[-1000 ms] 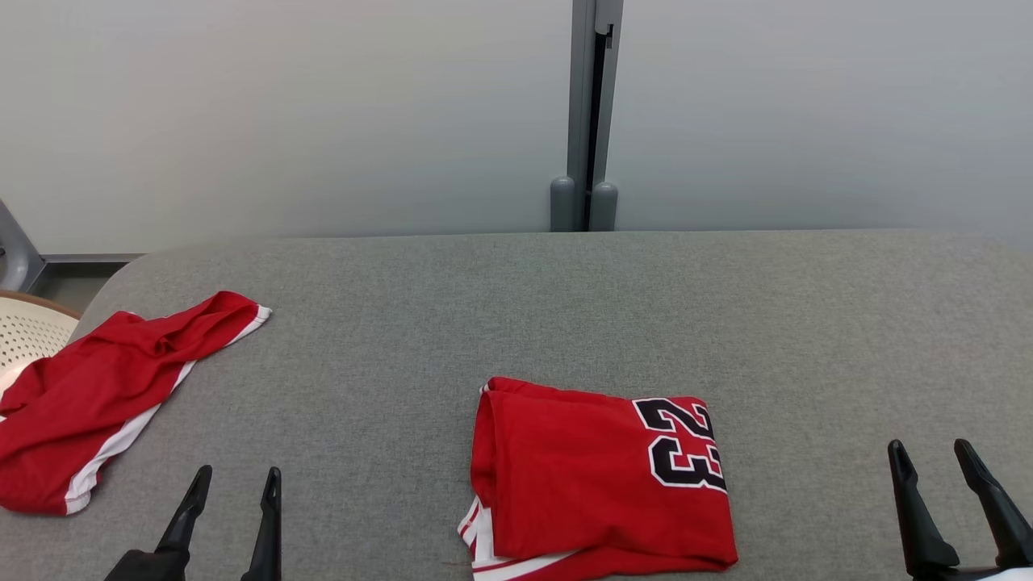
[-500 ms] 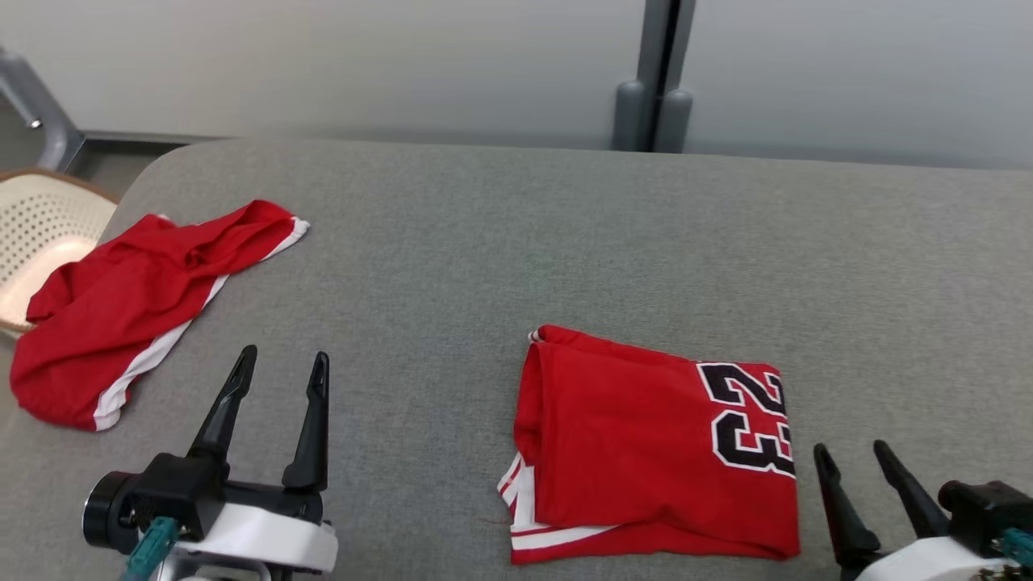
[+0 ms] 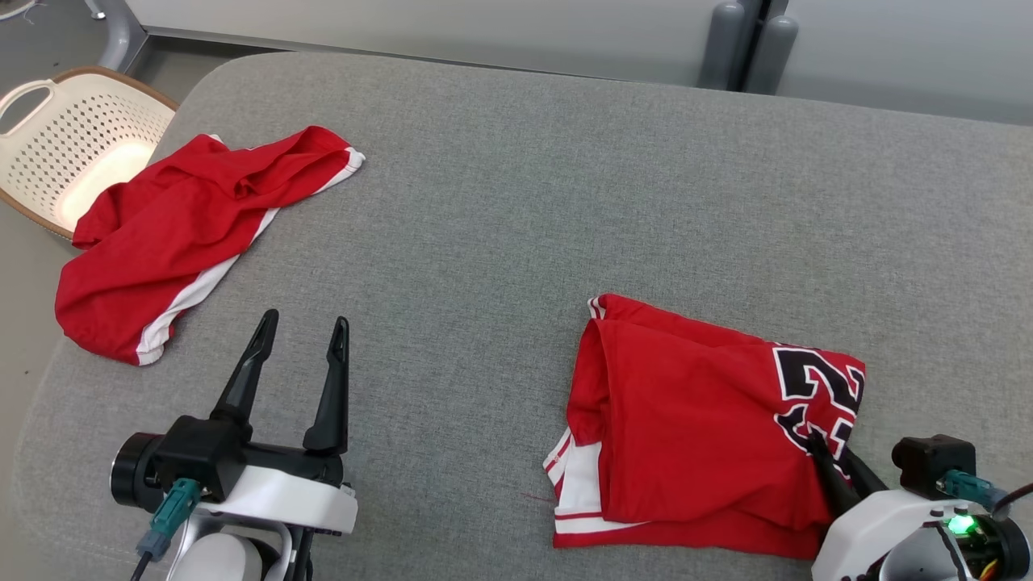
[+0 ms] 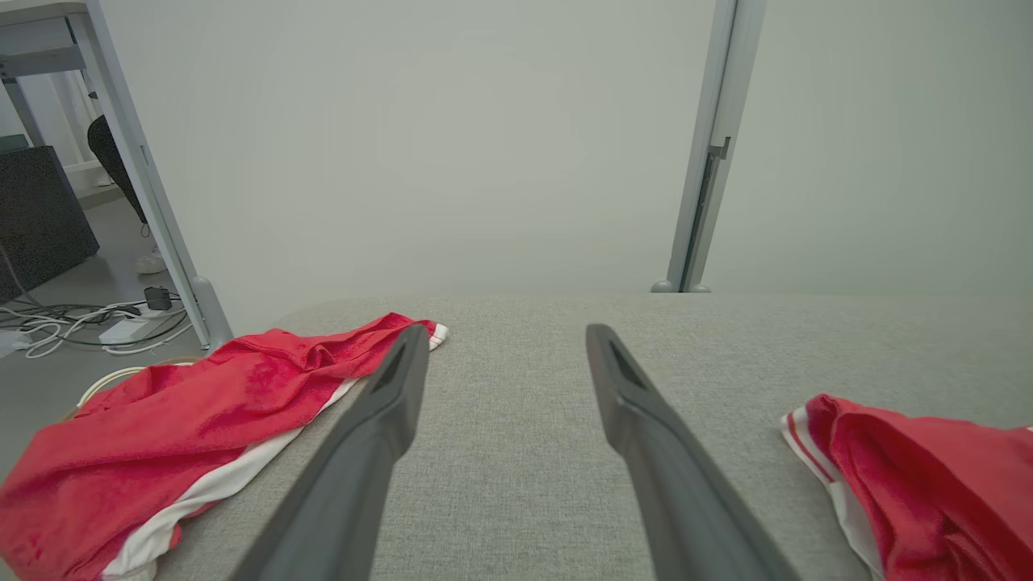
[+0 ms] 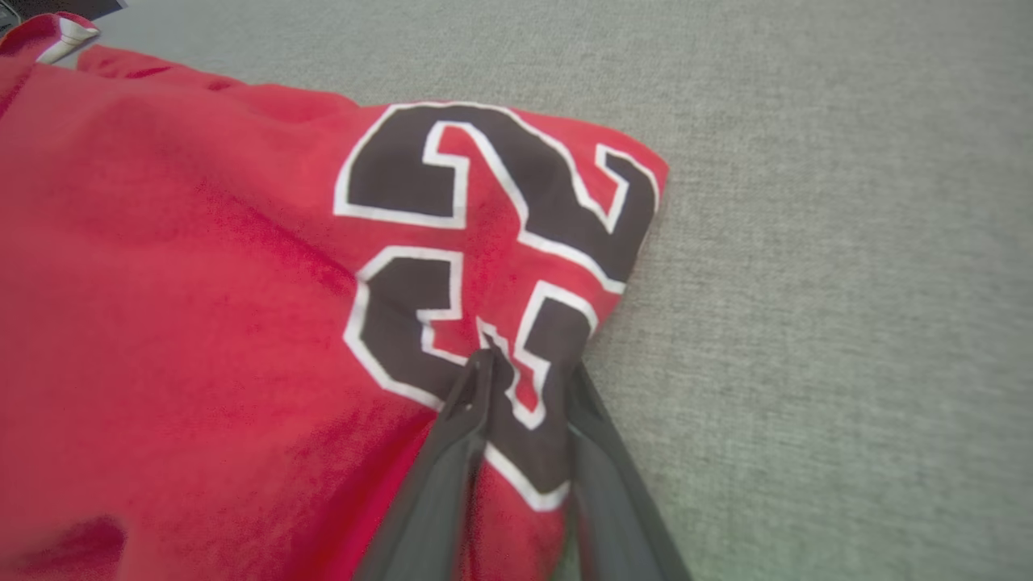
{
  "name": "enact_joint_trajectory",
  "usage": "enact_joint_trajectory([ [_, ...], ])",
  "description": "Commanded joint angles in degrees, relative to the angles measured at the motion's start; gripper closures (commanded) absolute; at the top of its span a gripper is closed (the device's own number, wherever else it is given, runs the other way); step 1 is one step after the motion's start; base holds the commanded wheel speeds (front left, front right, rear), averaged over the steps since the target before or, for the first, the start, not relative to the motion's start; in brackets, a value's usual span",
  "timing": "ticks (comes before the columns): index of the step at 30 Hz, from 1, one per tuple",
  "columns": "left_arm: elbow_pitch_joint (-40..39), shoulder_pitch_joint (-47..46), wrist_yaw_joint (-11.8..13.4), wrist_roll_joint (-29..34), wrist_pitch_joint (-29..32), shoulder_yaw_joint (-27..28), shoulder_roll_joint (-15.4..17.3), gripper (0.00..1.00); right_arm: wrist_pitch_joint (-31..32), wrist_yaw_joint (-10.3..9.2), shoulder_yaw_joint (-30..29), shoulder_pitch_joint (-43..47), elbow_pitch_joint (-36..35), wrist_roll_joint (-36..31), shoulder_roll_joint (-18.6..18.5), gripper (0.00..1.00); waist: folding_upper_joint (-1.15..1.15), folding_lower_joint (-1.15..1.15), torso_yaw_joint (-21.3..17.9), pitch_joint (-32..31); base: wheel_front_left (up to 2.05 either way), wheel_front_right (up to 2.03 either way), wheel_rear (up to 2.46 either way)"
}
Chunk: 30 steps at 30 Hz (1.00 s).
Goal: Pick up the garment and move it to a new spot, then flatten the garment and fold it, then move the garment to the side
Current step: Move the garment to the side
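Grey upholstered bench (image 3: 516,202), head view, with a pale partition wall behind it at 12 o'clock. You see the folded jersey (image 3: 686,420), red with a black "23", lying flat at about 4 o'clock on the bench. The right gripper (image 3: 825,445) has pinched a ridge of cloth at the jersey's 3 o'clock edge, directly on the numeral. The right wrist view shows the fabric puckered between the two fingers of the right gripper (image 5: 529,367). Gripping that outer edge probably lets you drag the folded jersey aside as one piece, which suggests the task is at its final step.

The left gripper (image 3: 305,318) hovers at 7 o'clock with its fingers spread wide and holds nothing, well clear of both garments. A crumpled red garment (image 3: 186,234) with white trim lies at 10 o'clock, reaching the bench's edge beside a perforated laundry basket (image 3: 48,121).

You cannot tell how many layers the pinch has caught. The wrist housing covers the jersey's 5 o'clock corner, and the frame crops the basket. Whether the crumpled piece is shorts or a top is unclear.
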Motion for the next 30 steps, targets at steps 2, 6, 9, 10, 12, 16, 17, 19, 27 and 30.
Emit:
enact_joint_trajectory([
  [2,0.33,-1.42,-0.27,0.02,-0.35,0.37,0.16,0.0,1.85,-0.3,-0.03,1.21,1.13,-1.1,-0.29,1.0,0.0,0.0,-0.32,0.0,0.0,0.0,0.0],
  [6,0.77,-1.59,-0.27,0.35,-0.6,0.67,0.41,0.0,2.65,-0.31,-0.68,1.16,-1.32,-2.4,-0.84,1.0,0.0,0.0,-1.3,0.05,0.0,0.0,0.0],
  [9,0.52,-1.73,-0.44,0.61,-0.66,0.78,0.77,0.0,3.08,-0.31,-0.4,0.97,-3.76,-3.16,-1.57,1.0,0.0,0.0,-2.89,0.07,0.0,0.0,0.0],
  [10,0.29,-1.79,-0.4,0.69,-0.65,0.8,0.9,0.0,3.01,-0.3,-0.32,0.87,-4.75,-3.29,-1.87,1.0,0.0,0.0,-3.66,0.14,0.0,0.0,0.0],
  [12,-0.25,-1.66,-0.25,0.93,-0.7,1.09,1.24,0.0,3.16,-0.23,0.34,0.8,-6.23,-2.89,-2.49,1.0,0.0,0.0,-5.77,0.27,0.0,0.0,0.0],
  [16,-1.95,-1.93,-0.81,0.72,-0.69,1.18,1.54,0.0,2.78,-0.22,0.99,0.2,-8.17,-2.11,-4.89,1.0,0.0,0.0,-11.01,1.46,0.0,0.0,0.0],
  [17,-2.54,-2.27,-0.96,0.72,-0.7,1.08,1.65,0.0,2.8,-0.22,1.09,-0.2,-8.17,-1.36,-5.27,1.0,0.0,0.0,-12.37,1.95,0.0,0.0,0.0],
  [19,-3.68,-2.97,-1.34,1.07,-0.7,0.83,1.96,0.0,2.12,-0.22,2.19,-1.72,-8.3,-0.47,-6.43,1.0,0.0,0.0,-15.03,3.05,0.0,0.0,0.0],
  [27,-8.66,-7.27,-2.51,3.15,1.27,-1.17,3.75,0.0,-1.48,-0.22,6.64,-12.25,-4.56,3.04,-9.98,1.0,0.0,0.0,-23.53,10.51,0.0,0.0,0.0],
  [30,-9.74,-9.51,-3.27,3.55,2.0,-1.98,4.28,0.0,-2.56,-0.23,5.98,-15.53,-2.7,3.65,-12.17,1.0,0.0,0.0,-24.19,12.94,0.0,0.0,0.0],
])
